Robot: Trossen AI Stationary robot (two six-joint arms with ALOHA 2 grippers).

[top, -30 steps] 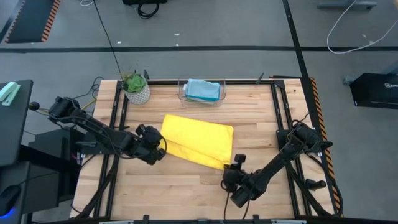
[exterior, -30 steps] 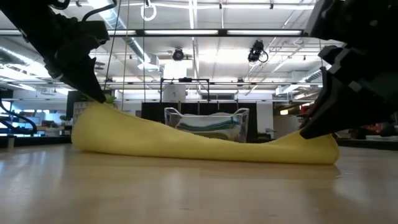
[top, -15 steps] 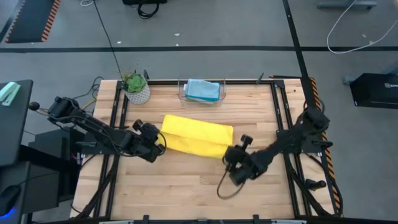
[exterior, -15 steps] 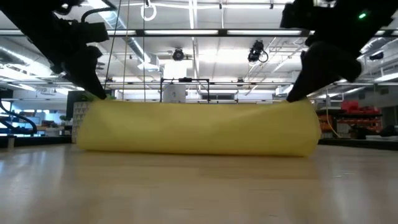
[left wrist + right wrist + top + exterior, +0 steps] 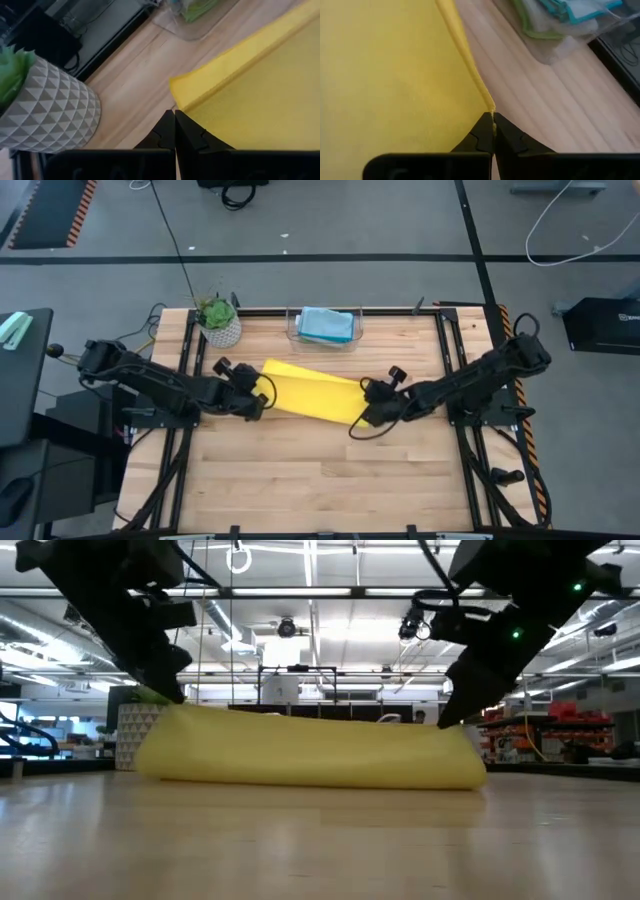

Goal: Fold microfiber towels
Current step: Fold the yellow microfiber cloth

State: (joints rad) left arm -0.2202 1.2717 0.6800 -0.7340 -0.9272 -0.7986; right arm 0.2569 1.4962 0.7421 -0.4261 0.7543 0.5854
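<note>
- The yellow towel (image 5: 310, 394) is laid near the middle of the wooden bench (image 5: 300, 480) as a long folded band, slanting from the left arm's side towards the right arm's side.
- The left pincer (image 5: 262, 395) is positioned at the towel's left end. In the left wrist view its fingers (image 5: 170, 131) are pressed together on the cloth's corner, so the towel is pinched.
- The right pincer (image 5: 368, 406) is positioned at the towel's right end. In the right wrist view its fingers (image 5: 487, 132) are closed on the folded edge of the cloth.
- In the low view the yellow towel (image 5: 310, 745) is seen as a rounded roll resting on the bench, with one pincer at each upper end.
- A clear plastic bin (image 5: 325, 327) is placed at the far edge of the bench, apart from the yellow towel. A light blue towel (image 5: 325, 321) is held inside it; a green edge is also seen among the cloths in the bin in the right wrist view.
- A plant in a white patterned pot (image 5: 219, 323) stands at the far left corner of the bench, beside the bin and near the left pincer.
</note>
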